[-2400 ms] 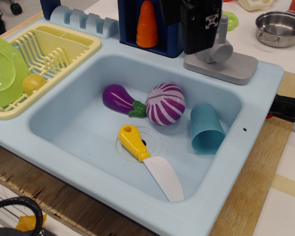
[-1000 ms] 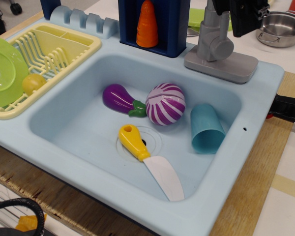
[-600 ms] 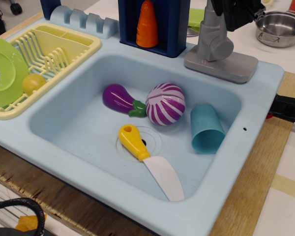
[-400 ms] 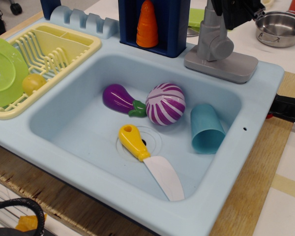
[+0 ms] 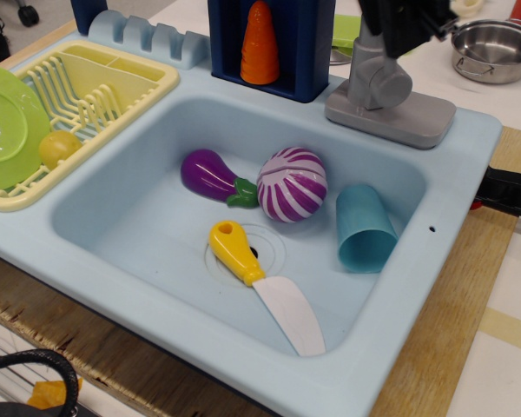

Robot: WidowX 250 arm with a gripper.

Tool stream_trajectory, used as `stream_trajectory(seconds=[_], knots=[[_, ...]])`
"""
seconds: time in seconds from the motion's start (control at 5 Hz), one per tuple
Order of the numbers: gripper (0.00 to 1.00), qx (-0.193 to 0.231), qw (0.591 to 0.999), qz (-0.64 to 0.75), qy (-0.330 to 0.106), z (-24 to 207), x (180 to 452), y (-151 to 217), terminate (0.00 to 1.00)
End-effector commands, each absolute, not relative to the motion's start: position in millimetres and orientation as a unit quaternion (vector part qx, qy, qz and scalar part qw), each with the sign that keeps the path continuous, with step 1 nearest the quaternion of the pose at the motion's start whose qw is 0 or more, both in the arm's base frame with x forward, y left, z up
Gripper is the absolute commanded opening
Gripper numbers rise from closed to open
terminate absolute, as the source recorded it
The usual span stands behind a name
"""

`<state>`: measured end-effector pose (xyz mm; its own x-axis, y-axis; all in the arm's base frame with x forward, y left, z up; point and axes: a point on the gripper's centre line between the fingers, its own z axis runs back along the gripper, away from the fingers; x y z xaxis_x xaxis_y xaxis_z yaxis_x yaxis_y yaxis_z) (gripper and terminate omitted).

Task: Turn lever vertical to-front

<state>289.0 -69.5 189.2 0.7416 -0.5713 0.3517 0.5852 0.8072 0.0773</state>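
Note:
The grey lever (image 5: pixel 366 54) rises steeply from its round grey cylinder (image 5: pixel 388 87) on the flat grey base plate (image 5: pixel 399 120) at the sink's back right corner. Its top end is hidden behind my black gripper (image 5: pixel 399 36), which hangs at the top edge of the view, right against the lever's upper part. The gripper is cut off by the frame. Its jaws do not show clearly, so I cannot tell whether they hold the lever.
The light blue sink (image 5: pixel 139 252) holds a purple eggplant (image 5: pixel 207 174), a striped purple onion (image 5: pixel 292 184), a teal cup (image 5: pixel 363 228) on its side and a yellow-handled knife (image 5: pixel 259 282). A dish rack (image 5: pixel 95 87), an orange carrot (image 5: pixel 260 43) and a steel pot (image 5: pixel 497 48) stand around it.
The gripper left the front of the tap, moved to the right, then edged back left against the lever's top. The lever's arm now stands further left than at first.

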Motion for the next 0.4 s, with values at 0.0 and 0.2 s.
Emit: stream_trajectory(seconds=[0.0,0.2], knots=[[0.0,-0.024,0.945,-0.29,-0.147,171,264,-63,0.0],[0.0,-0.034,0.947,-0.284,-0.144,161,264,-58,0.0]])
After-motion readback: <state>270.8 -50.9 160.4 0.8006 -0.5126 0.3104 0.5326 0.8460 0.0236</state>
